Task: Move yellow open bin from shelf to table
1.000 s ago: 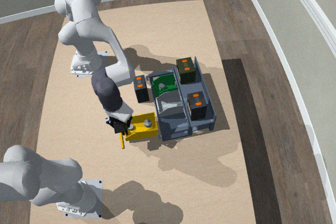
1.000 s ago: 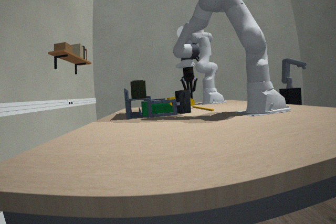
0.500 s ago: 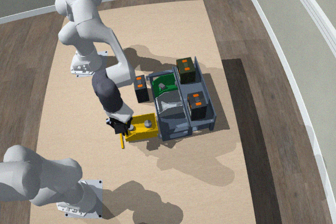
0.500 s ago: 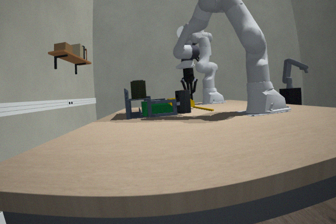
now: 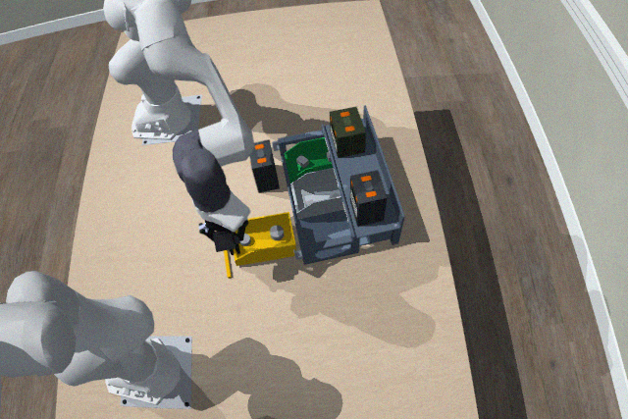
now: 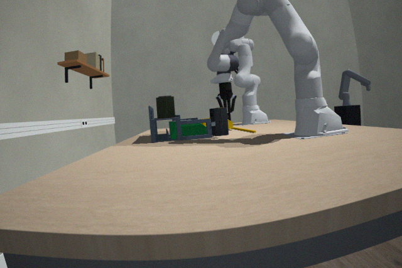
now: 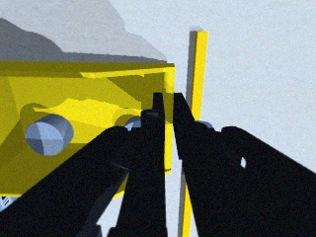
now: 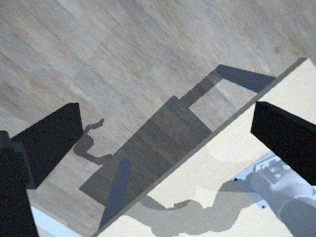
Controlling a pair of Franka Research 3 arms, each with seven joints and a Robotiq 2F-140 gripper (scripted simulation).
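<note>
The yellow bin (image 5: 261, 252) (image 7: 15, 86) lies in front of the grey-blue shelf (image 5: 324, 236), its back end close to the shelf's front edge. Two grey round parts (image 5: 276, 232) (image 7: 49, 134) show in it. I cannot tell whether it rests flat or slightly tilted. My left gripper (image 5: 234, 252) (image 6: 229, 118) (image 7: 167, 107) is shut on the bin's front wall, one finger on each side. The green bin (image 5: 324, 148) (image 6: 193, 129) and the grey bin (image 5: 315, 181) stand on the shelf's lower level with parts inside. My right gripper (image 8: 167, 118) is open and empty, away from the bins.
A yellow strip (image 5: 228, 263) (image 6: 245, 129) (image 7: 198, 64) lies on the table just beyond the bin's front. A dark box with orange marks (image 5: 265, 179) (image 6: 218, 122) stands in front of the green bin. Two similar boxes (image 5: 369, 201) (image 5: 348, 139) stand on the shelf's upper level.
</note>
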